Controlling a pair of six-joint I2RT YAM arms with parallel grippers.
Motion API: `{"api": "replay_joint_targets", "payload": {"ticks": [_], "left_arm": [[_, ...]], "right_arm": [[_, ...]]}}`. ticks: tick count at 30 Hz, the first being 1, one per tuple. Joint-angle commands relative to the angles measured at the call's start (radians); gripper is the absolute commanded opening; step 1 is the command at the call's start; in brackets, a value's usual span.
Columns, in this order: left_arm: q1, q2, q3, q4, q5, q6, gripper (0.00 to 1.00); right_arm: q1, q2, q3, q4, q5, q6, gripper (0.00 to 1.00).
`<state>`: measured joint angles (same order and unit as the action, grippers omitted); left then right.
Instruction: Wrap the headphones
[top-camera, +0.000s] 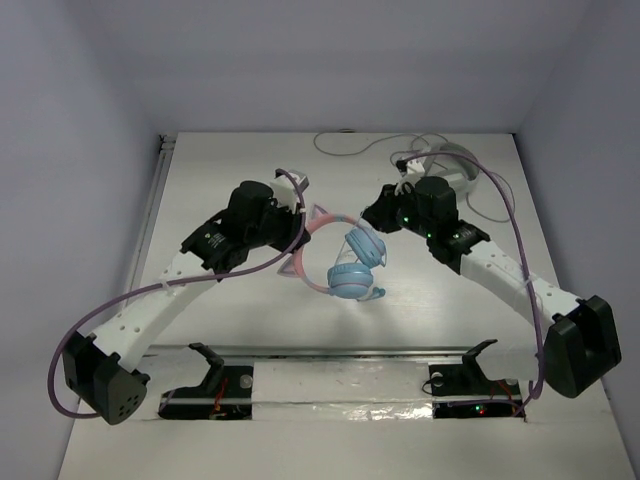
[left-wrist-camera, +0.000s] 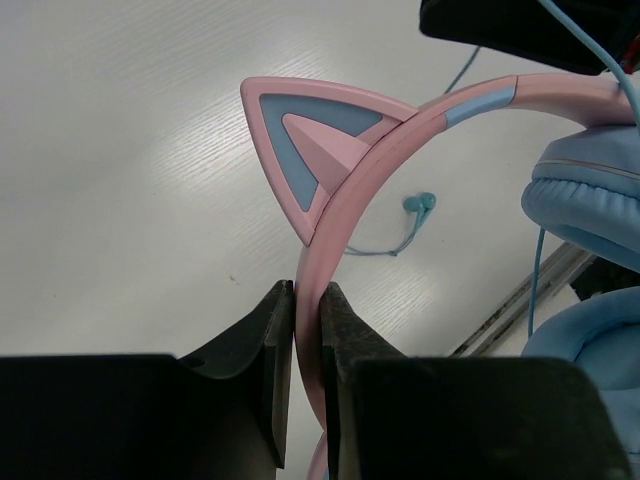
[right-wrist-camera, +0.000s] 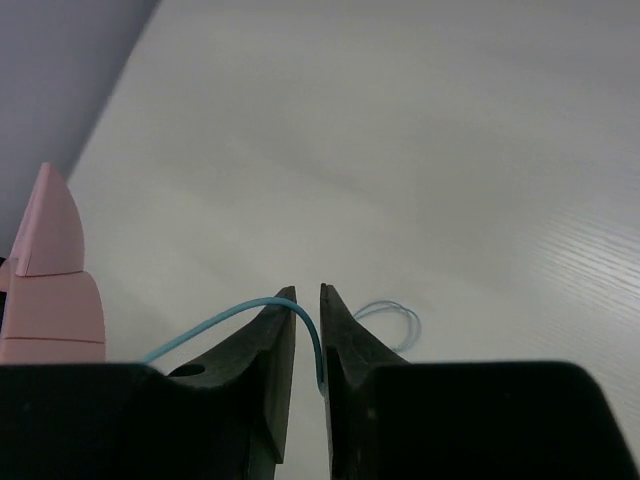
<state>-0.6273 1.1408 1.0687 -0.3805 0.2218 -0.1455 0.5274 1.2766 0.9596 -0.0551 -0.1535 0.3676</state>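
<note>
The headphones (top-camera: 352, 266) are held between the two arms over the middle of the worktop (top-camera: 420, 320). The left pincer (left-wrist-camera: 307, 292) is clamped on the pink headband (left-wrist-camera: 340, 220) just below a cat ear (left-wrist-camera: 300, 135). The blue earcups (left-wrist-camera: 590, 200) are at the right of that view. The right pincer (right-wrist-camera: 308, 296) is almost closed, with the thin blue cable (right-wrist-camera: 220, 322) running into the narrow gap between its fingers, and the cable's plug (left-wrist-camera: 421, 203) lies on the worktop.

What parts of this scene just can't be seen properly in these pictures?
Left wrist view: the earcups are cut off by the right edge; the left tool hides the headband below its grip.
Right wrist view: the cable disappears inside the right tool.
Top view: the white headphones are partly hidden by the right arm.
</note>
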Motion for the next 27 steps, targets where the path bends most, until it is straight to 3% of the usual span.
{"api": "replay_joint_targets", "payload": {"ticks": [1,5,10,27], "left_arm": [[0.018,-0.059,0.079,0.112,0.091,-0.065,0.00],[0.018,-0.065,0.117,0.123,0.085,-0.092,0.00],[0.018,-0.055,0.169,0.120,0.051,-0.129,0.00],[0.028,-0.046,0.275,0.189,0.007,-0.241,0.00]], "right_arm": [[-0.020,-0.007,-0.051,0.286,-0.227,0.071,0.22],[-0.030,0.029,-0.133,0.460,-0.368,0.123,0.33],[-0.030,0.096,-0.191,0.630,-0.402,0.172,0.48],[-0.030,0.248,-0.311,0.960,-0.373,0.283,0.55]]}}
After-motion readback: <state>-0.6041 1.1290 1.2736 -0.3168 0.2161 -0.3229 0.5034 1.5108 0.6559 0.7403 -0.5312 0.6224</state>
